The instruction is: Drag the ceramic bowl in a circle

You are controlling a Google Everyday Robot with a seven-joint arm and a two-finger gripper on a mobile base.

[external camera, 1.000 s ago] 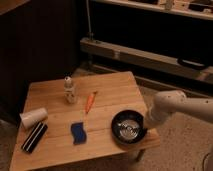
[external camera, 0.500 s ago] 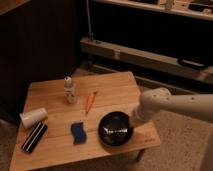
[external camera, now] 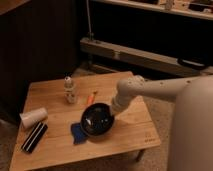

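The ceramic bowl (external camera: 98, 120) is a glossy black round bowl near the middle of the wooden table (external camera: 135, 132). It partly overlaps the blue object (external camera: 77, 134) at its left. My white arm reaches in from the right, and the gripper (external camera: 114, 110) is at the bowl's right rim, seemingly in contact with it. The arm's end hides the grip itself.
A white paper cup (external camera: 33, 117) lies on its side at the left edge, with a black rectangular object (external camera: 34, 137) below it. A small bottle (external camera: 70, 90) stands at the back left. An orange object (external camera: 91, 98) lies just behind the bowl. A metal rack stands behind the table.
The bowl has moved left across the table, from the right front area toward the middle, now touching the blue object. My arm has followed it leftward.
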